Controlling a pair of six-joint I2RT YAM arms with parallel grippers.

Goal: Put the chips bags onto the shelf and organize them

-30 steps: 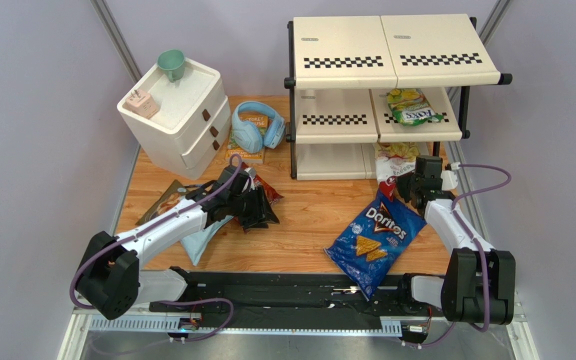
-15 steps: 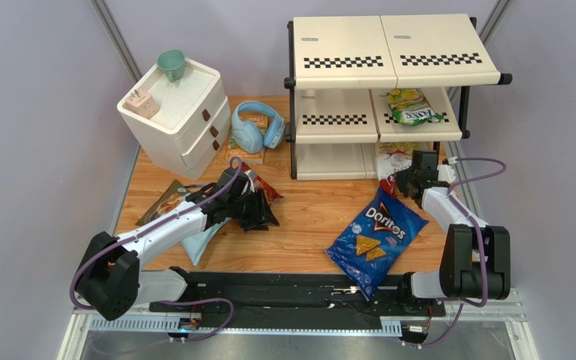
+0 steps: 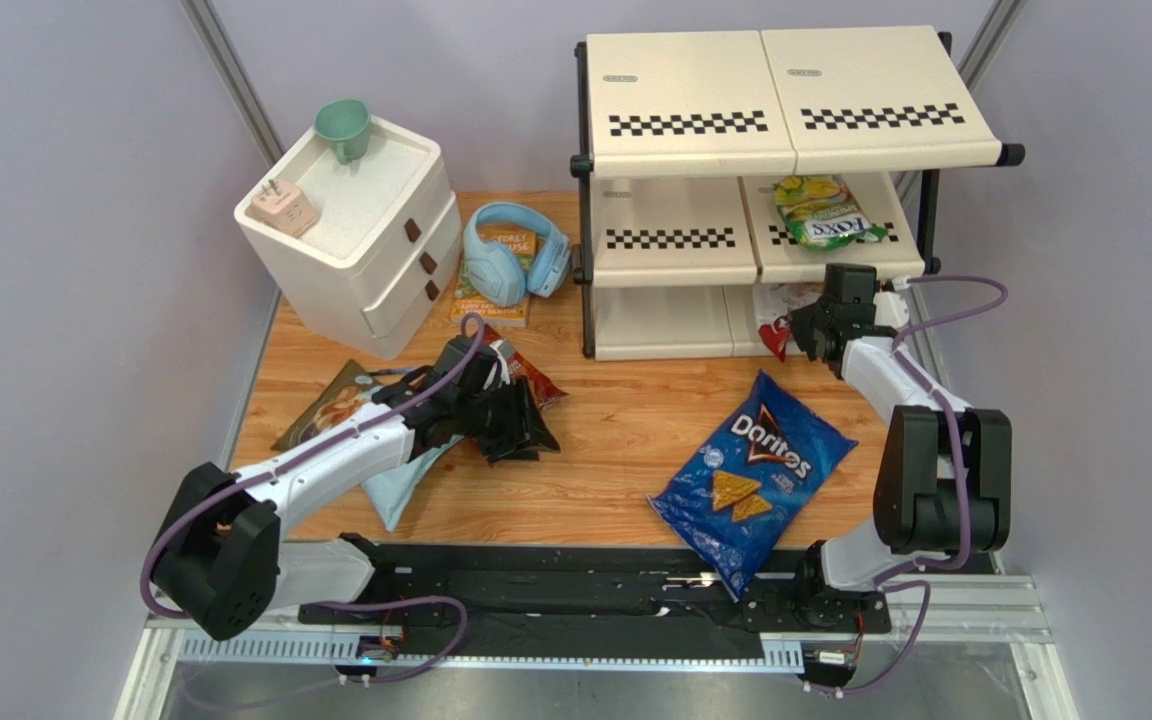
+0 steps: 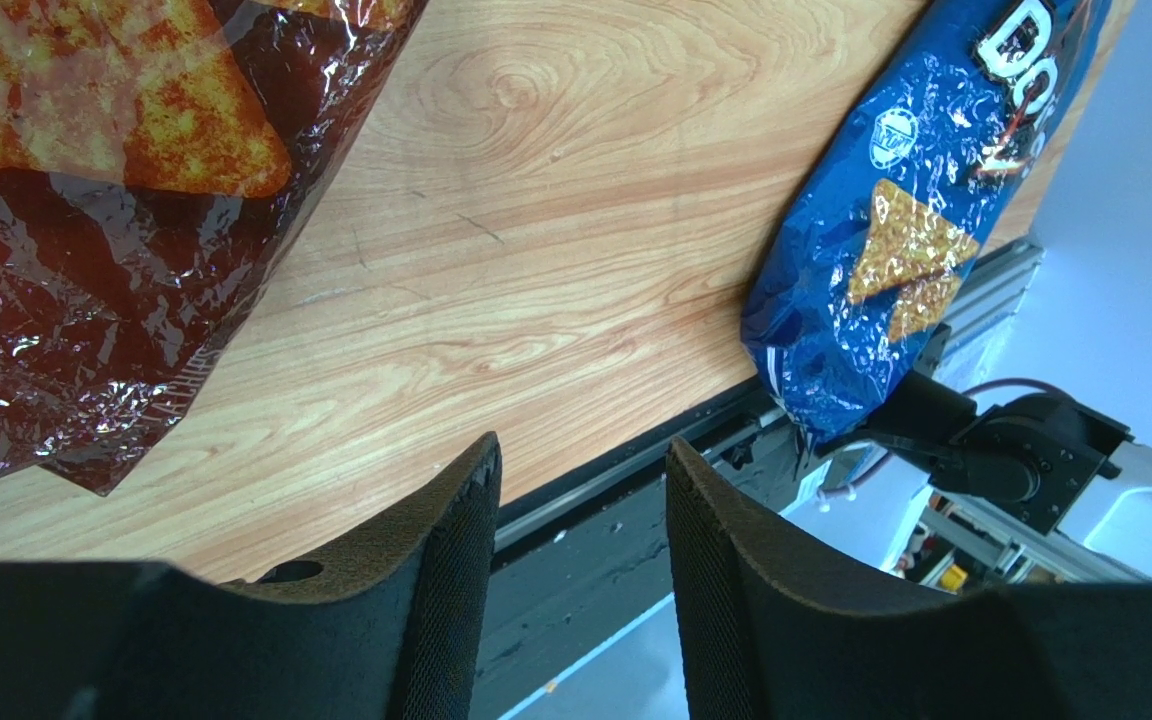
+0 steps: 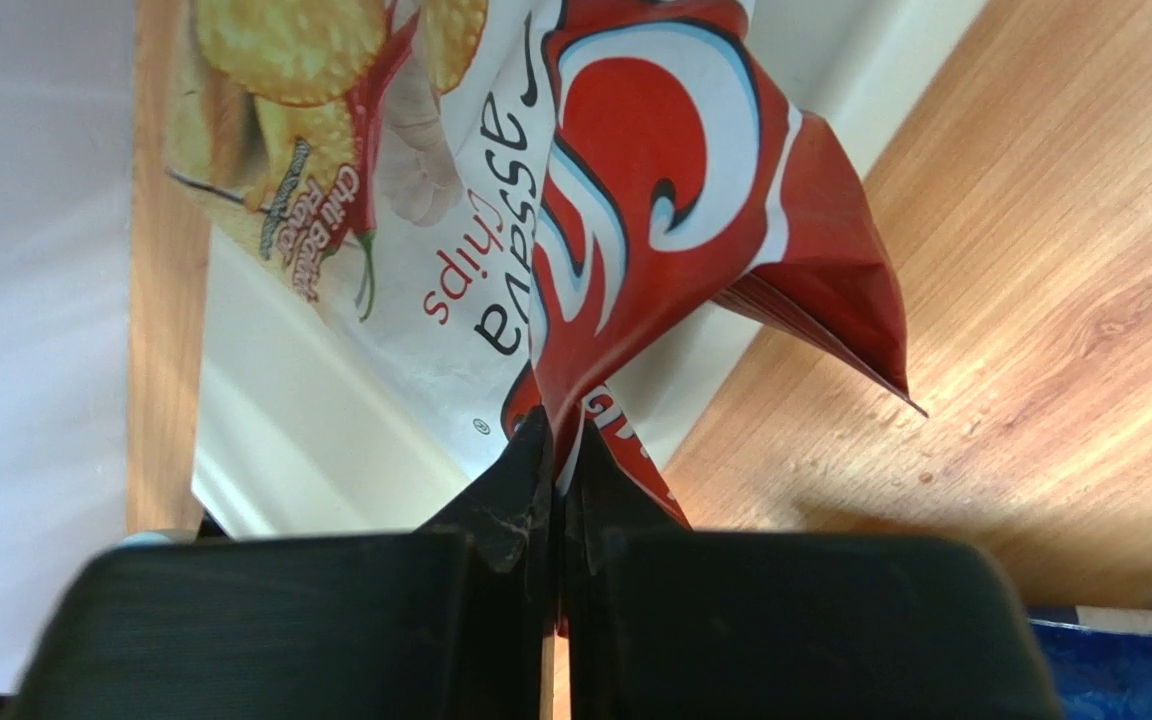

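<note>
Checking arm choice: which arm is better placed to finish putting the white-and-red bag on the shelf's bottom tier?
Right. Its fingers are shut on the white-and-red bag, at the bottom tier of the shelf. The left fingers stand open beside the red Doritos bag, across the table.

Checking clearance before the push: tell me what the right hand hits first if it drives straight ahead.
The right hand would likely meet the cream shelf's lowest board, where the white-and-red foil cassava chips bag it grips lies; depth is unclear, so it might pass just above.
</note>
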